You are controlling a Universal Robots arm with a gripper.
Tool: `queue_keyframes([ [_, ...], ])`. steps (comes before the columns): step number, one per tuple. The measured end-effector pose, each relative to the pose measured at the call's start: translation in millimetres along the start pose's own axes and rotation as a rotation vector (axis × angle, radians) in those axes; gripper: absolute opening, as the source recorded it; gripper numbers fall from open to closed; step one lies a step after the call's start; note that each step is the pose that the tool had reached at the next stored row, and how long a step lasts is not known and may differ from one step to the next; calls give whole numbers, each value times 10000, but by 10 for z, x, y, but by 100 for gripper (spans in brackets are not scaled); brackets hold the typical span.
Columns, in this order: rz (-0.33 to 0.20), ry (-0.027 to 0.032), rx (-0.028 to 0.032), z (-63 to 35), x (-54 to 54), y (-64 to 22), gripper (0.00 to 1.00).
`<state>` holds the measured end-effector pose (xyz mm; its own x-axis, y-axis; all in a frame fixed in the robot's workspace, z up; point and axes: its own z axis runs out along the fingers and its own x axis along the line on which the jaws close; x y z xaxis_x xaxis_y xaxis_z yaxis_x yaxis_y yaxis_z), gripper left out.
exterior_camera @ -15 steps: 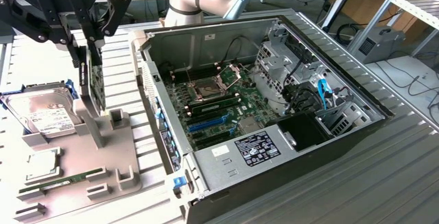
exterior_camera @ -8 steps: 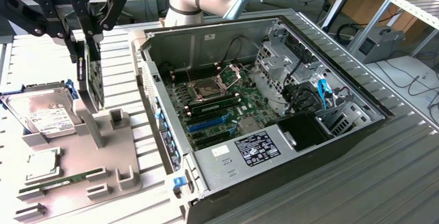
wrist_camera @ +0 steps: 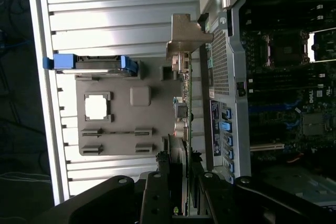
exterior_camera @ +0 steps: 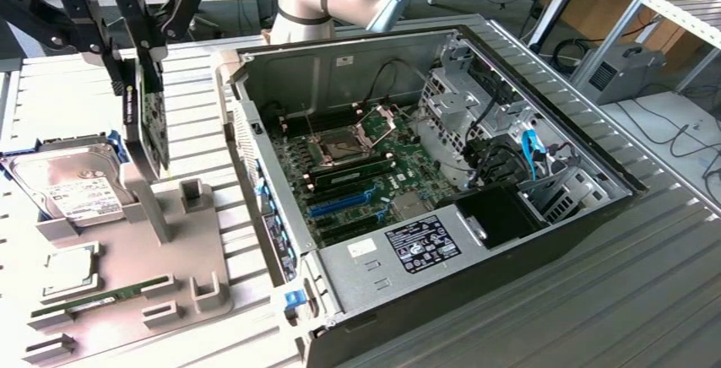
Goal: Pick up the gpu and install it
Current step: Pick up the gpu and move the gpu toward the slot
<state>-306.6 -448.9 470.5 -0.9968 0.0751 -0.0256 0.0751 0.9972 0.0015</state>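
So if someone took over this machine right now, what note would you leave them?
Gripper: shut on the gpu, holding the card upright.
Gpu: over the gray tray, to the exterior view's left of the open computer case. I cannot tell if it is clear of its stand.
Done: card gripped.
Left: the card is not yet in the case.

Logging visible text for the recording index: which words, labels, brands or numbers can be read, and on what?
Nothing can be quoted with confidence.
power supply label: white print, too small to read.
hard drive label: blurred.
white sticker beside the power supply label: unreadable.
gpu: no legible marking.
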Motion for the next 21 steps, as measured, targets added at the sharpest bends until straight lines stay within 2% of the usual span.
queue_keyframes([
  [21, 0, 2, 2, -213, -6, 1, 26],
])
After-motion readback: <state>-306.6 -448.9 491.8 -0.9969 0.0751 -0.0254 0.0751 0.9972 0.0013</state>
